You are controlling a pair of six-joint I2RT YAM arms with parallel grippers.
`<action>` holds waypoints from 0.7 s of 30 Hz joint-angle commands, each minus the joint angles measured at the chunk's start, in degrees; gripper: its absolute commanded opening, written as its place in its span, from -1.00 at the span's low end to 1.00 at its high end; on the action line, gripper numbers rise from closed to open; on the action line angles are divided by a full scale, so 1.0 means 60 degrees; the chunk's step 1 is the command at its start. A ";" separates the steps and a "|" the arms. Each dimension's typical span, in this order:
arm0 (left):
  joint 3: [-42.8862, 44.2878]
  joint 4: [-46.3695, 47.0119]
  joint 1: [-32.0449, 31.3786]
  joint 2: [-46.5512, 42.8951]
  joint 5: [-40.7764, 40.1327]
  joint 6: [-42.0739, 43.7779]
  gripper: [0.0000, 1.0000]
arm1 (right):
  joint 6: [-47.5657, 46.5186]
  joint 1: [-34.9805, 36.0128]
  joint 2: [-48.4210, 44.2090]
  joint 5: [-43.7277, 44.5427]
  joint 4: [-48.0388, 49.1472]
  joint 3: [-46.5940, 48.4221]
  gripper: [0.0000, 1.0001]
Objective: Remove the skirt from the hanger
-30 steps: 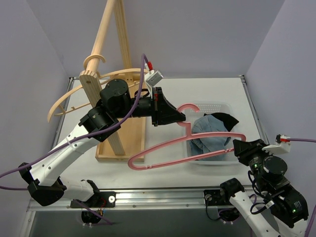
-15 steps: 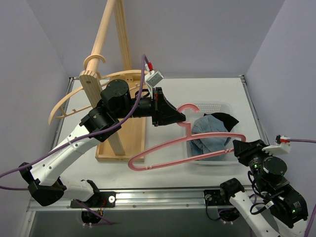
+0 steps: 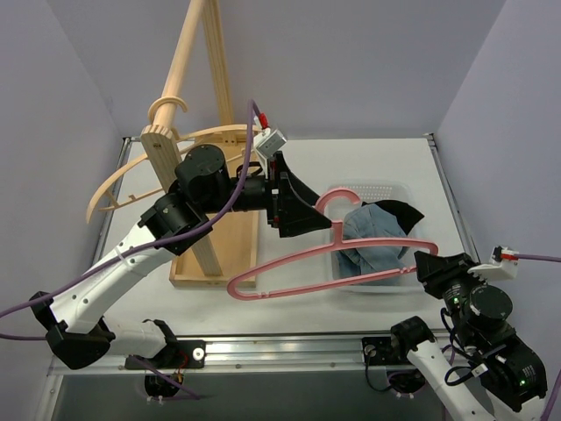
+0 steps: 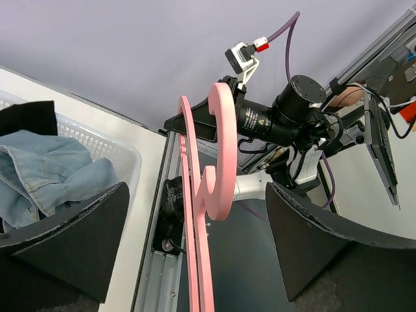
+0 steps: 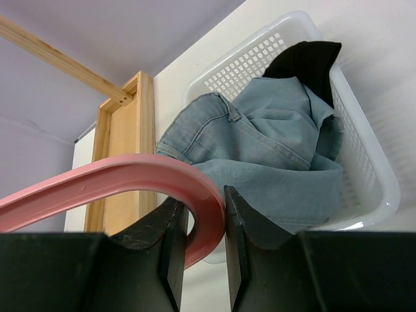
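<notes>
The denim skirt (image 3: pixel 372 239) (image 5: pixel 273 143) (image 4: pixel 45 162) lies bunched in the white basket (image 3: pixel 386 188) (image 5: pixel 377 175), off the hanger. The pink hanger (image 3: pixel 289 263) (image 4: pixel 221 130) (image 5: pixel 130 172) hangs in the air in front of the basket. My left gripper (image 3: pixel 321 210) (image 4: pixel 196 195) is open wide, its jaws on either side of the hanger's hook and apart from it. My right gripper (image 3: pixel 427 263) (image 5: pixel 205 201) is shut on the hanger's curved right end.
A black garment (image 3: pixel 399 210) (image 5: pixel 302 58) lies in the basket behind the skirt. A tall wooden rack (image 3: pixel 175 167) (image 5: pixel 123 130) with curved arms stands on its box base at the left, just behind my left arm.
My left gripper has opened wide and let go of the hanger's hook. The right gripper keeps its hold on the hanger's end.
</notes>
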 commanded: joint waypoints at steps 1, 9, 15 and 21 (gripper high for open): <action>-0.0098 0.0069 0.0106 -0.0444 -0.0158 0.0304 0.88 | 0.0279 0.0003 -0.0027 -0.0043 0.0550 -0.0031 -1.00; -0.0508 0.0024 0.0297 -0.0883 0.0003 0.0378 0.88 | 0.0264 0.0032 -0.0144 0.0235 0.0229 0.0115 -1.00; -0.0962 -0.0092 0.0472 -0.1323 -0.0319 0.0525 0.88 | 0.0191 0.0164 -0.0130 0.0265 -0.0006 0.0276 -1.00; -0.1241 0.0039 0.0517 -0.1426 0.0162 0.0452 0.88 | 0.0103 0.0223 -0.0086 0.1113 -0.0460 0.0584 -1.00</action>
